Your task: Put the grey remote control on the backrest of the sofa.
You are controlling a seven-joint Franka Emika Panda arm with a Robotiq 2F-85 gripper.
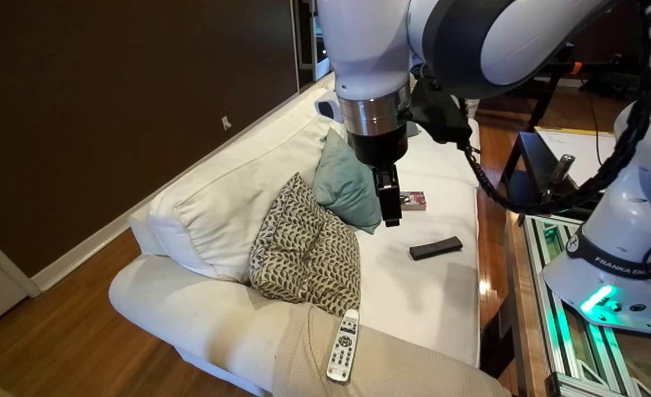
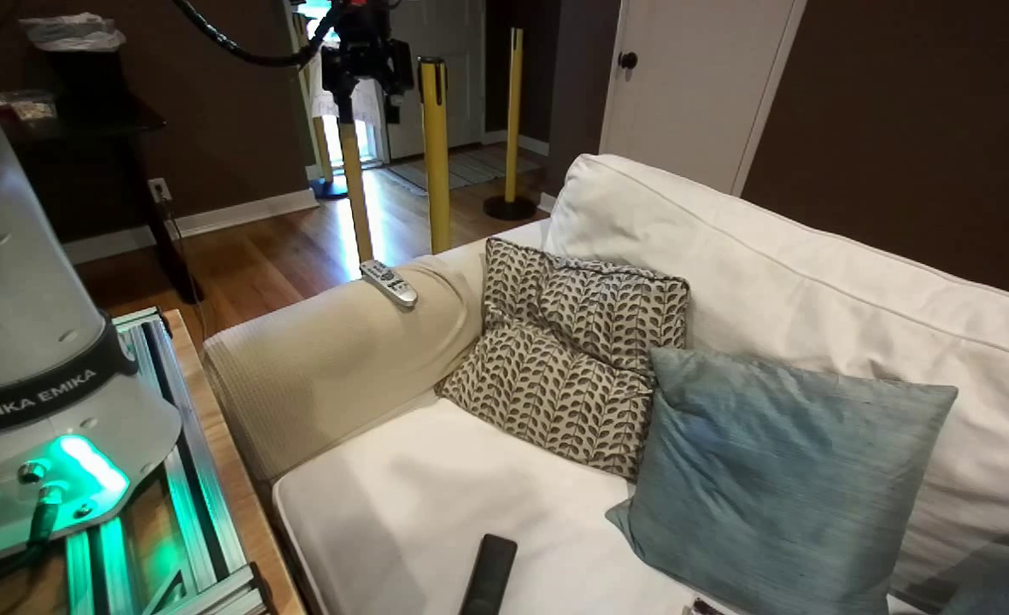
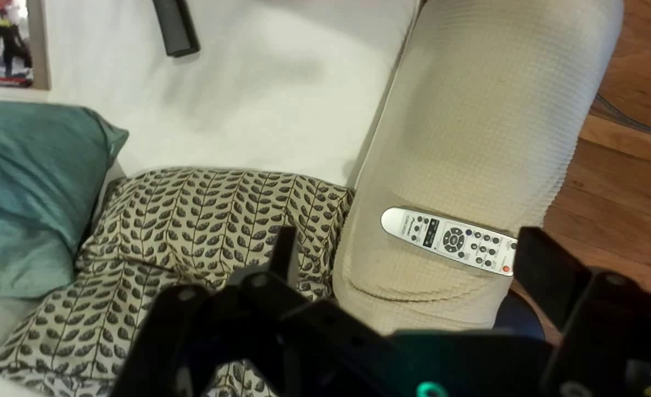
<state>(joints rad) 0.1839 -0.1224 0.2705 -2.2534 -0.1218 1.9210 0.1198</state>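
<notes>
The grey remote control (image 1: pixel 343 346) lies buttons up on the beige-covered armrest (image 1: pixel 408 358) of the white sofa. It also shows in an exterior view (image 2: pixel 389 284) and in the wrist view (image 3: pixel 449 241). The backrest of the sofa (image 1: pixel 237 171) is a long puffy white cushion along the wall, also in an exterior view (image 2: pixel 777 248). My gripper (image 1: pixel 391 221) points down, high above the sofa and apart from the remote. In the wrist view my gripper (image 3: pixel 407 240) is open with nothing between its fingers; one finger overlaps the remote's far end in the picture.
A leaf-patterned pillow (image 1: pixel 306 253) and a teal pillow (image 1: pixel 347 182) lean against the backrest. A black remote (image 1: pixel 435 248) and a small book (image 1: pixel 414 200) lie on the seat. Yellow posts (image 2: pixel 436 154) stand beyond the armrest. The robot base stands on a bench (image 1: pixel 515 286) beside the sofa.
</notes>
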